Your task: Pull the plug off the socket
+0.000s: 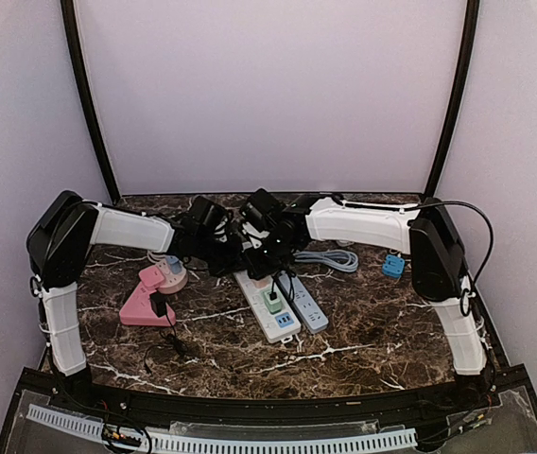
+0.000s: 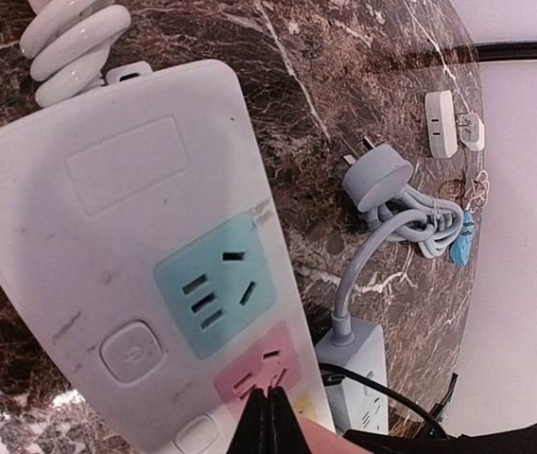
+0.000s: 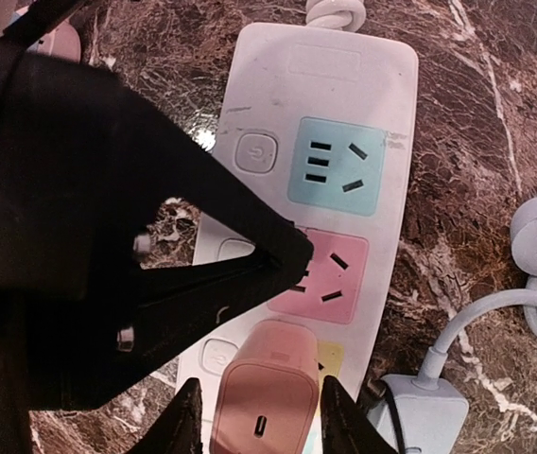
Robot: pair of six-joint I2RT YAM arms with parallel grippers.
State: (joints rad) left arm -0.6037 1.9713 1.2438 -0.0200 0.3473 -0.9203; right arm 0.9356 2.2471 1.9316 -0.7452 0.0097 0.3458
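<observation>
Here's what we're looking at. The white power strip (image 3: pixel 344 85) lies flat on the dark marble table (image 1: pixel 372 322), mid-table, with both arms meeting over it. The thing to pull is the pink charger plug (image 3: pixel 267 402). It's seated in the strip just past the pink socket (image 3: pixel 330 274), which itself comes after the teal socket (image 3: pixel 337 165).

The right gripper (image 3: pixel 261 381) sits astride that plug, one finger on each side, jaws set about halfway. In the right wrist view we see a sliver of strip between one finger and the plug. The other finger looks touching or very nearly, so we wouldn't call it a clamp.

The left gripper (image 2: pixel 270 416) is pinched fully closed with nothing in it, tips down on the strip at the edge of the pink socket.

Just beside the white strip lies a narrower grey-blue power strip (image 2: pixel 358 369), its grey plug (image 2: pixel 377 175) loose on the table by its coiled cable. Well off to the left there's a pink power strip (image 1: pixel 150 293) with a black plug (image 1: pixel 160 305) in it.
</observation>
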